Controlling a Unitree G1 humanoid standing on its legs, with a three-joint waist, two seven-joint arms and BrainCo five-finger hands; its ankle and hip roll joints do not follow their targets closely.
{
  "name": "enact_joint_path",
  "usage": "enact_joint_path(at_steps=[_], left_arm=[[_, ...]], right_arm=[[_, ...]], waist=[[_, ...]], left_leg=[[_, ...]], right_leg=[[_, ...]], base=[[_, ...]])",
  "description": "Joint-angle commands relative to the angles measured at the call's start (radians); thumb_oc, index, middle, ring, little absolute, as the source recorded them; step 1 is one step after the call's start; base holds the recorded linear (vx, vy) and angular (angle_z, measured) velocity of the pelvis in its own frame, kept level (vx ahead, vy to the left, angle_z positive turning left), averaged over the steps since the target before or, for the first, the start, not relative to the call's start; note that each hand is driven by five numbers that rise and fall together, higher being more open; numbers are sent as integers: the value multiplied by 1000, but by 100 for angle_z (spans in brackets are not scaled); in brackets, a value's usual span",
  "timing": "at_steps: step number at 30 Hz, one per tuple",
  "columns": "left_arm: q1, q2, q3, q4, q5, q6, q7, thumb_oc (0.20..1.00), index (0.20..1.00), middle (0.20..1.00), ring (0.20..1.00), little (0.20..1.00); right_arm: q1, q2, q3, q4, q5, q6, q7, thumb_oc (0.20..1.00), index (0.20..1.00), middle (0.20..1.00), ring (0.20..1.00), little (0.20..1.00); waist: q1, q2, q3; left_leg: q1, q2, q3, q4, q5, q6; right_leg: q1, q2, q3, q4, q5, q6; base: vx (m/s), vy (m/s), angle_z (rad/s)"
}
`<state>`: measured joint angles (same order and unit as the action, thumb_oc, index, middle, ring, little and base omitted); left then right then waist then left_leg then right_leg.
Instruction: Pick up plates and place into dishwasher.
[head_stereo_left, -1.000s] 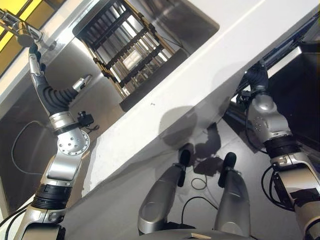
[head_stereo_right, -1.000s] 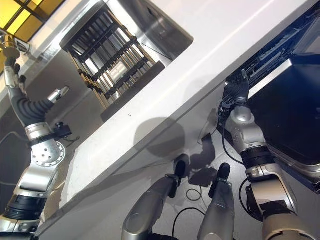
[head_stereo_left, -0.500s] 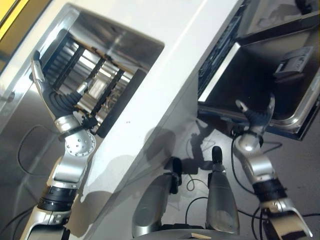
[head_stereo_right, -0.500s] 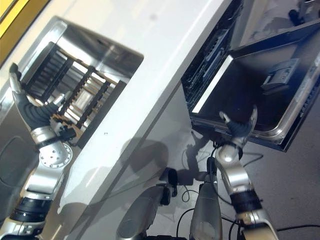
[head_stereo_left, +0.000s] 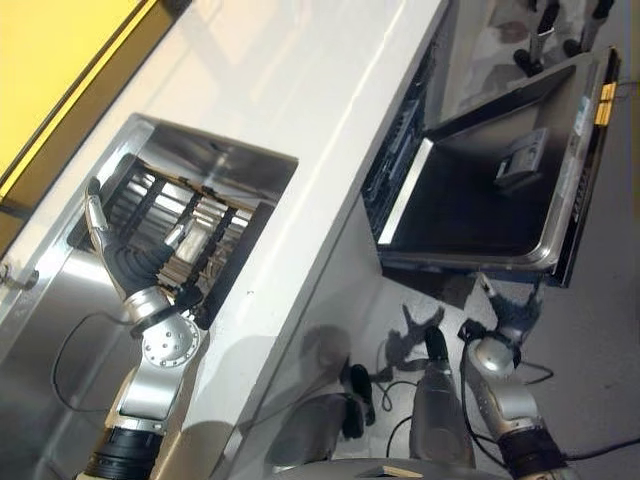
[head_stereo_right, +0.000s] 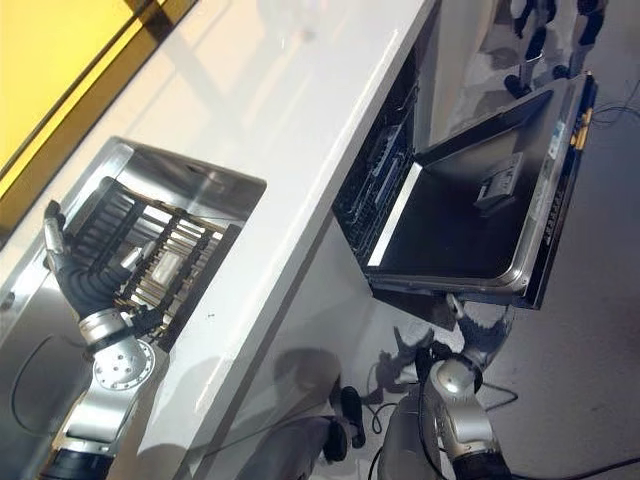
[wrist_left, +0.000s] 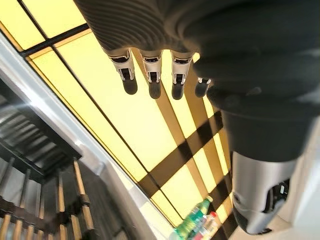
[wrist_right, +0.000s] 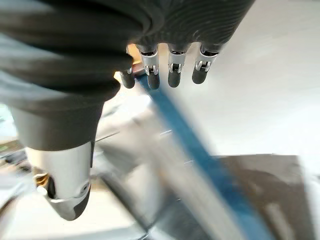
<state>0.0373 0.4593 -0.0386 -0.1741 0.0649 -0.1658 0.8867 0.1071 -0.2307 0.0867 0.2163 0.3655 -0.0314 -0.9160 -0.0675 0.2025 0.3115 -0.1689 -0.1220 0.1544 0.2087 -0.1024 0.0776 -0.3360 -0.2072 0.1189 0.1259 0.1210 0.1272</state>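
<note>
Over the sink (head_stereo_left: 225, 160) at my left, my left hand (head_stereo_left: 118, 250) is raised above the dish rack (head_stereo_left: 195, 235), fingers (wrist_left: 152, 75) straight and spread, thumb apart, holding nothing. Its palm faces the dark slats and wooden rails of the rack, which sits down inside the steel basin; my fingertips stand clear of it, over its far end. I cannot make out any plate among the slats. Past those fingers, from the wrist, a yellow-paned window (wrist_left: 130, 120) with dark bars, and a few bottles (wrist_left: 197, 225) low by the sill. Between sink and dishwasher runs the white counter (head_stereo_left: 330, 120). At my right, the dishwasher (head_stereo_right: 385, 185) stands under the counter with its door (head_stereo_right: 470, 215) dropped open and level, dark inner face up, a small dispenser (head_stereo_right: 497, 183) set in it, and the lower rack dimly seen in the cavity behind. My right hand (head_stereo_left: 505, 310) hangs low just beneath the door's front edge, fingers (wrist_right: 172, 70) relaxed and straight, grasping nothing; whether it touches the door's underside I cannot tell. Both hands are well apart, one at each station, both without a load.
</note>
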Motion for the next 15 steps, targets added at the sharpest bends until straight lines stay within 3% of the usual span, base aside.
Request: enact_joint_path(at_steps=[1, 9, 15], left_arm=[[3, -18, 26, -45, 38, -52, 32, 1000, 1000, 1000, 1000, 1000], [-49, -32, -8, -18, 35, -47, 61, 1000, 1000, 1000, 1000, 1000], [-83, -35, -24, -29, 23, -25, 53, 1000, 1000, 1000, 1000, 1000]], right_arm=[[2, -2, -4, -17, 32, -72, -26, 1000, 1000, 1000, 1000, 1000], [-31, 22, -24, 87, 237, -158, -150, 1000, 1000, 1000, 1000, 1000], [-111, 12, -61, 115, 278, -285, -179, 1000, 1000, 1000, 1000, 1000]], waist=[[-18, 25, -1], [-29, 75, 57], [-25, 121, 118]], left_leg=[[-79, 1, -81, 25, 34, -18], [-135, -16, -70, 49, 40, -22], [-203, -29, -61, 142, 24, -23]], right_leg=[[0, -30, 7, 80, -32, -40], [-72, -41, 24, 107, -19, -36], [-149, -45, 11, 213, -52, -52]], base=[[-35, 94, -16], [-34, 69, -3], [-2, 10, -2]])
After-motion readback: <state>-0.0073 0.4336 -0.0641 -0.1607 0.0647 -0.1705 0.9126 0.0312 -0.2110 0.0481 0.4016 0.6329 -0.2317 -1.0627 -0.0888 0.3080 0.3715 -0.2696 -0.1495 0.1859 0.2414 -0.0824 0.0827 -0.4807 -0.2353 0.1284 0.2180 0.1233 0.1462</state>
